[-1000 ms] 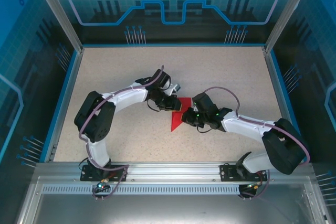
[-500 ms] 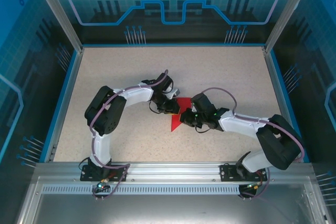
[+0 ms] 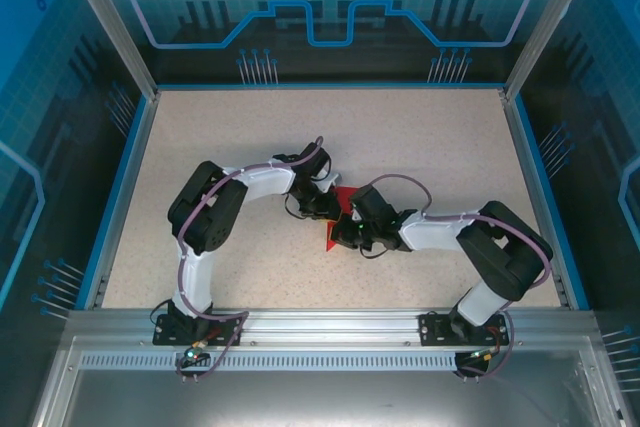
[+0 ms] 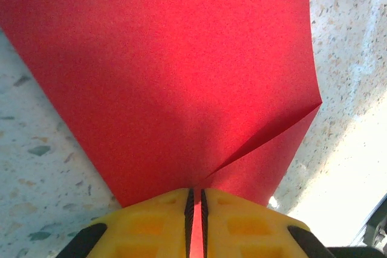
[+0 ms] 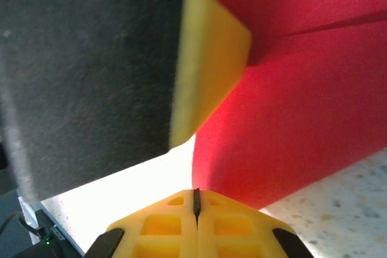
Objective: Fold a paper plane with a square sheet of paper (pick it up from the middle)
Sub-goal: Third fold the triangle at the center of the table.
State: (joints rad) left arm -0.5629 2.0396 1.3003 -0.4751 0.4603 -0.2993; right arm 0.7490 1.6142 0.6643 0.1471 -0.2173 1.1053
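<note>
1. The sheet of paper (image 3: 330, 239) lies in the middle of the bench (image 3: 220, 137), between our two hands, which reach in from the left and the right and meet over it.
2. Our left hand (image 4: 195, 200) presses down on the sheet with its fingertips slightly apart, and a thin red strip shows between its yellow fingers. We judge that this pressure anchors the paper so it cannot slide while a fold is worked.
3. Beyond those fingertips the sheet spreads away and bows up off the bench. A second layer angles out on one side, so the paper is already doubled over there.
4. Our right hand (image 5: 195, 196) is clenched tight, fingers together, with no red between them. The sheet's curved edge comes down right at its fingertips, and we cannot tell whether it nips the paper or only touches it.
5. We judge that the closed tip serves as a blunt pusher, working the fold against the held-down paper.
6. Thin paper pressed down at one spot may buckle instead of creasing cleanly.
</note>
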